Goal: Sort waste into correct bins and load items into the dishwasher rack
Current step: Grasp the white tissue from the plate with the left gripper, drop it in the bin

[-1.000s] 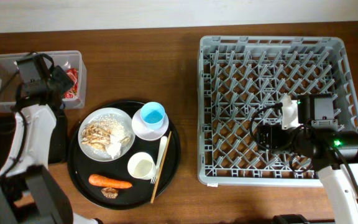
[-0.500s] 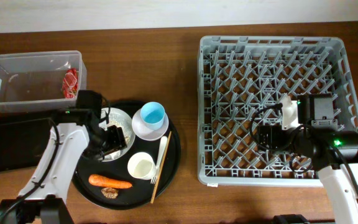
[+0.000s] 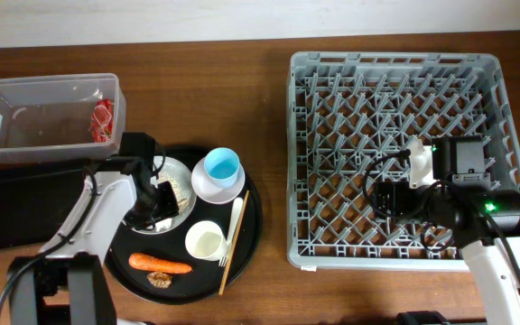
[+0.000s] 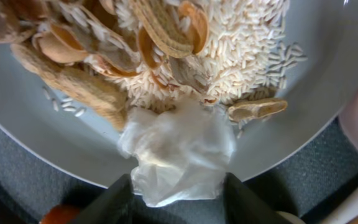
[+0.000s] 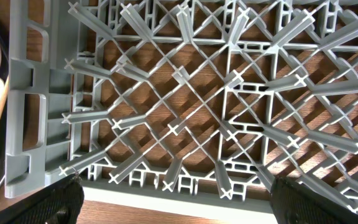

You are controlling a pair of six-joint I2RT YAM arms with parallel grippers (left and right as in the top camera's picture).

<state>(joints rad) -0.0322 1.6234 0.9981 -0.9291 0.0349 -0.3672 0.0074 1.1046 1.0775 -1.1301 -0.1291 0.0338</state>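
Note:
My left gripper (image 3: 156, 204) hangs low over the white plate (image 3: 177, 171) on the round black tray. In the left wrist view it is open (image 4: 179, 198), its fingers on either side of a crumpled white wad (image 4: 178, 151) next to beige food scraps (image 4: 98, 68) and rice. The red-and-white wrapper (image 3: 103, 120) lies in the clear tub (image 3: 25, 95). The carrot (image 3: 159, 264) and brown morsel (image 3: 159, 280) lie at the tray's front. The light blue cup (image 3: 222, 167) sits in the small white bowl (image 3: 204, 188). My right gripper (image 5: 179, 202) is open and empty over the grey rack (image 3: 395, 68).
The round black tray (image 3: 253, 226) also holds a white cup (image 3: 205, 241), a white fork (image 3: 236, 217) and wooden chopsticks (image 3: 231, 257). The shallow black tray (image 3: 12, 208) lies at the left, in front of the clear tub. The rack's front wall (image 5: 36, 118) shows below the right wrist.
My left arm has swung from over the clear tub down to the plate and settled around the white wad. The right arm has not moved.

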